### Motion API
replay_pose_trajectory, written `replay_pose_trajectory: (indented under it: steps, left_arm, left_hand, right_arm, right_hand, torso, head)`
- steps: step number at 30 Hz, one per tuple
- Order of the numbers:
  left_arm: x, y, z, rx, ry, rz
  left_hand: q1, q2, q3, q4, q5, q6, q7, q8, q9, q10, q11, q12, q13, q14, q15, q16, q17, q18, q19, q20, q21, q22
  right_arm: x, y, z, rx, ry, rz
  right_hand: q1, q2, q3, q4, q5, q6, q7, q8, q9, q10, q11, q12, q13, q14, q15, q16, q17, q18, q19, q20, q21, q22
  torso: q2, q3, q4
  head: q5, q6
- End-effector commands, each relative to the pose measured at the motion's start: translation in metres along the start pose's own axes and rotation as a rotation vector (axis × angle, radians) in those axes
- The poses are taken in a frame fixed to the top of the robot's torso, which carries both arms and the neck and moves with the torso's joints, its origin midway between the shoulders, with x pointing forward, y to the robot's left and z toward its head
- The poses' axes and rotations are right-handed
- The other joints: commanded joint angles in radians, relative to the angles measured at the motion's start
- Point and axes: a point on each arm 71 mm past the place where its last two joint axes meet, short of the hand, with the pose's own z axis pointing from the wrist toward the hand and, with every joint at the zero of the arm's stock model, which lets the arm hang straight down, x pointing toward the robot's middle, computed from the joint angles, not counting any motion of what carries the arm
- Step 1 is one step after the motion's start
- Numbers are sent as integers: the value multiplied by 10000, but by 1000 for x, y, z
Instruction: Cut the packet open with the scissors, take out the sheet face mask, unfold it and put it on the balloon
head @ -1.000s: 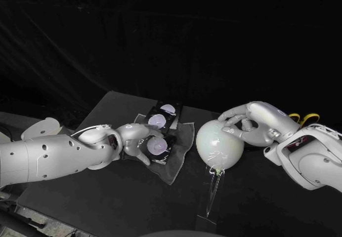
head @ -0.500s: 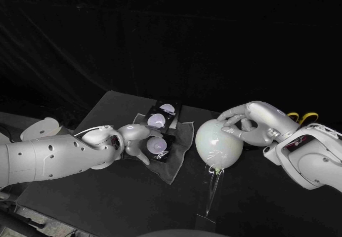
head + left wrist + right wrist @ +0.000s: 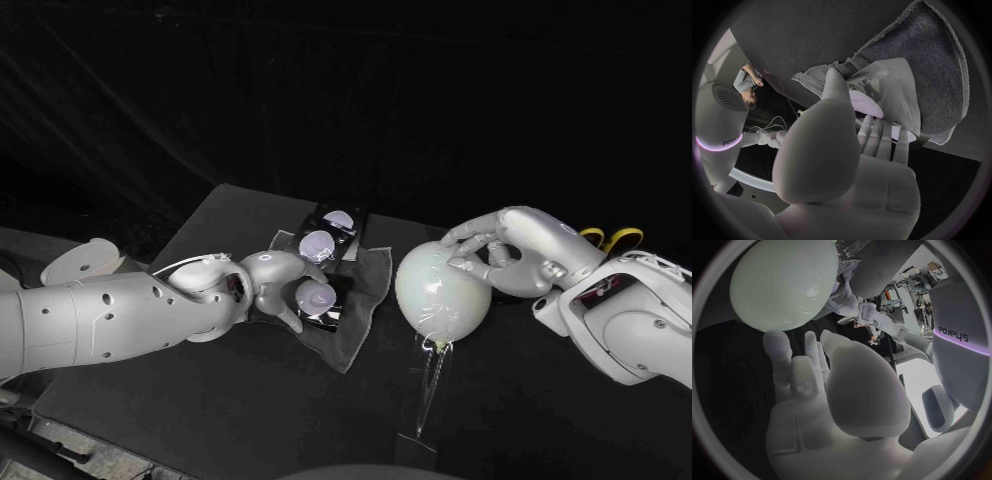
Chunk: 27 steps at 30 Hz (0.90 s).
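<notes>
Left hand (image 3: 274, 285) lies with fingers stretched over the packet (image 3: 329, 238) on the cloth (image 3: 346, 345), mid-tabletop (image 3: 216, 400); I cannot tell whether it grips. The packet's long axis runs away from me. The balloon (image 3: 440, 295) sits just to its right, touching my right hand (image 3: 505, 255).

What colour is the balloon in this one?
The balloon is pale whitish-green, plain and glossy; best seen in the right wrist view.
</notes>
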Motion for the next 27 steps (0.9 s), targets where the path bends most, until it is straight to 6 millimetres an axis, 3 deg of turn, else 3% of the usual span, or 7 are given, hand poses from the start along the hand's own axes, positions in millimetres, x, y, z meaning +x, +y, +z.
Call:
replay_pose_trajectory:
  steps: [1,9,20,23,27]
  left_arm:
    - [8,2,-1,-125,444,-5]
    - [8,1,-1,-88,477,-251]
    - [7,2,-2,-95,377,-405]
    - [7,2,-2,-62,362,-517]
    - [7,1,-3,22,352,-656]
  left_hand:
    - [79,328,368,-106,32,291,99,118,96,380,53,19,36,341,54,81,71,248,137,18,69,19]
    - [182,835,976,-128,16,882,250,327,251,1250,172,-7,62,1107,168,227,205,488,374,85,145,25]
    - [310,1104,1348,-150,9,1106,283,422,307,1665,198,-62,75,1269,217,199,179,512,462,78,167,15]
    - [355,1259,1487,-161,6,1317,250,531,354,1827,184,-54,82,1367,215,200,183,515,500,69,176,13]
    - [494,1672,1757,-197,3,2048,157,899,501,2303,186,73,119,1767,252,281,255,522,579,47,198,14]
  right_arm:
    - [1,0,0,23,165,42]
    - [2,0,0,29,196,60]
    - [2,0,-1,27,218,76]
    - [2,0,-1,22,222,80]
    - [2,0,-1,23,224,89]
  right_hand:
    - [-14,26,54,20,49,-4,24,-20,7,-65,6,-35,0,34,55,31,7,-47,-83,13,36,8]
    - [-15,38,76,12,69,5,19,-13,10,-52,2,-31,3,40,52,57,26,-49,-78,12,79,51]
    - [-22,60,106,6,94,20,12,-2,16,-36,-5,-28,6,46,48,85,41,-50,-79,13,115,92]
    - [-24,72,122,3,109,27,9,3,18,-31,-7,-29,7,49,46,99,51,-48,-85,13,122,103]
    - [-24,72,122,3,109,27,9,3,18,-31,-7,-29,7,49,46,99,51,-48,-85,13,122,103]
  torso:
    - [-3,-2,-1]
    - [-2,-6,5]
    - [-2,-3,8]
    - [-5,0,3]
    - [-3,-2,3]
  head:
    - [-19,-13]
    - [-23,-8]
    - [-7,-22]
    - [5,-31]
    - [1,-28]
